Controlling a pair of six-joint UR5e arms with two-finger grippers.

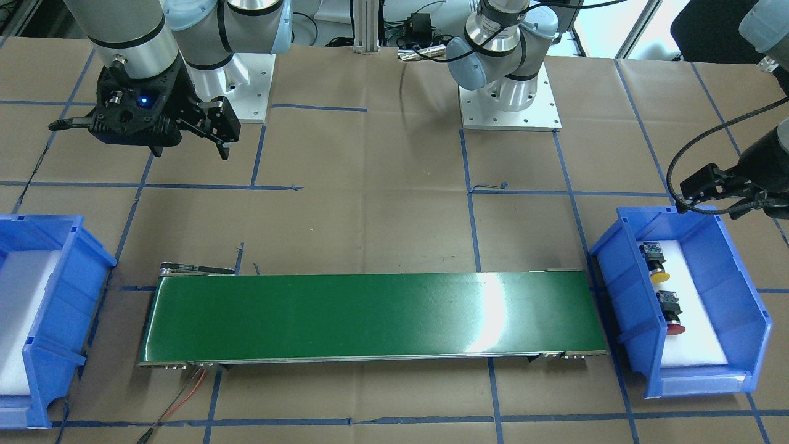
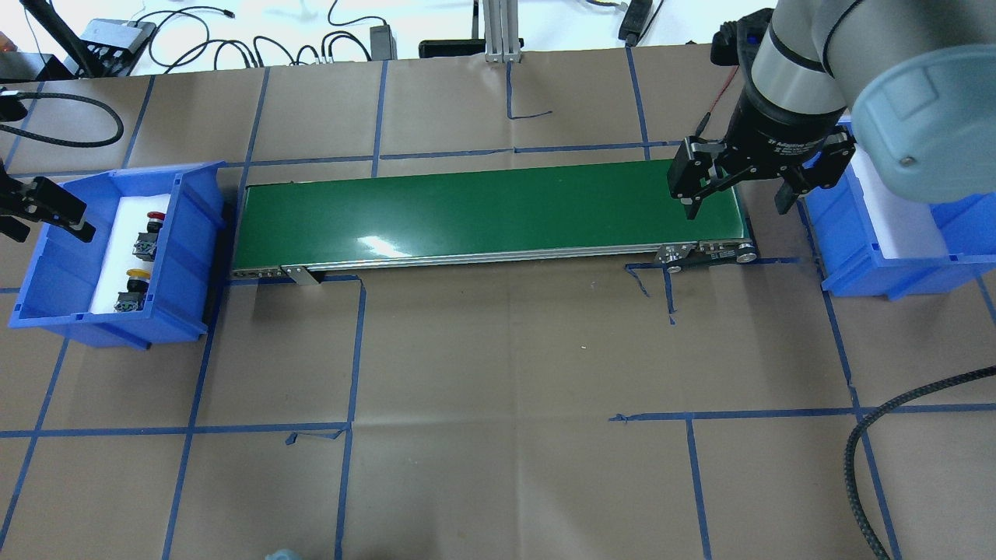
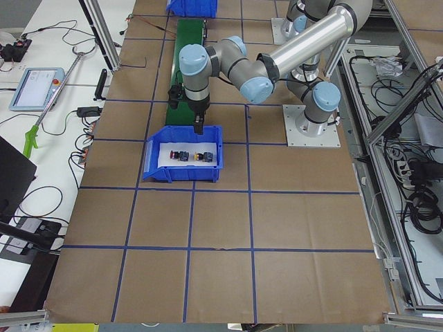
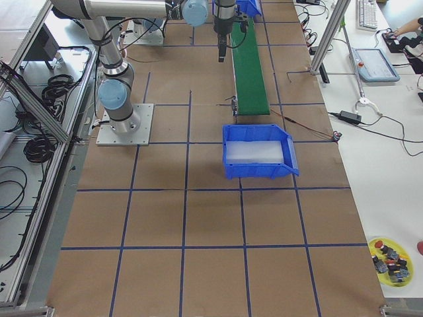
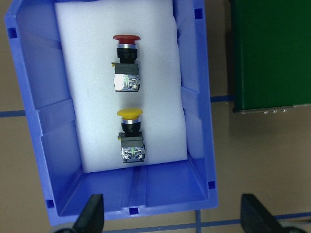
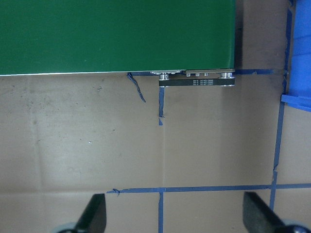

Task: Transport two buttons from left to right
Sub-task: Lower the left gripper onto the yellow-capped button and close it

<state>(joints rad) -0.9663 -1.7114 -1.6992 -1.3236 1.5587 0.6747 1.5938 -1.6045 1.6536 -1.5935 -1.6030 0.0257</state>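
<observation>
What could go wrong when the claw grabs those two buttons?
The red button and yellow button lie close together on the foam, so the open left claw might knock one while gripping the other. It could also catch the tall walls of the blue box. On the green belt, a round-capped button might roll.

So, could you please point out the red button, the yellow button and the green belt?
red button (image 5: 126, 58): left wrist view, on its black body.
yellow button (image 5: 131, 133): left wrist view, on its black body.
green belt (image 2: 490, 214): overhead view, middle of its top surface.
</observation>
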